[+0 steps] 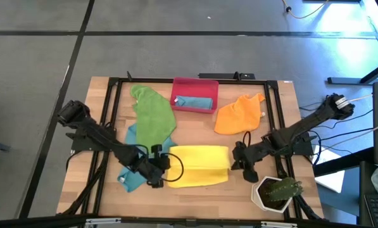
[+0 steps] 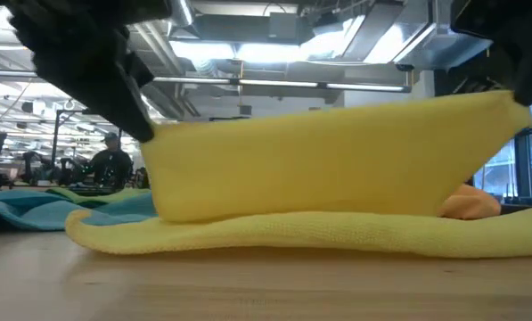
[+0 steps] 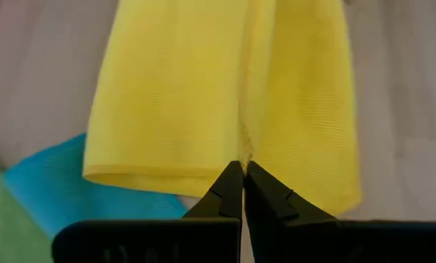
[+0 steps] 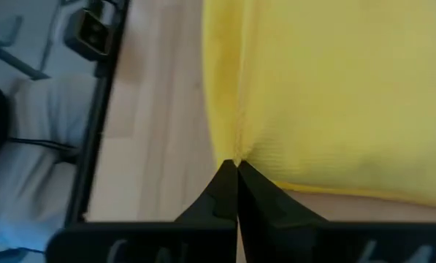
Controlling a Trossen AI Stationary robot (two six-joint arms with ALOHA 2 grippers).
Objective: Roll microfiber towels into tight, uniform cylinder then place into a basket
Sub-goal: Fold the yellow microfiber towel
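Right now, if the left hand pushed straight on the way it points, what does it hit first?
The yellow towel: the left hand is already shut on its edge and the cloth fills the line ahead. Farther along, probably the right hand holding the opposite edge.

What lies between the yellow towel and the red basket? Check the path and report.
Both tools already pinch the yellow towel, the left tool at one end, the right tool at the other. In the high view only bare table lies between it and the basket; the green towel and orange towel flank that lane.
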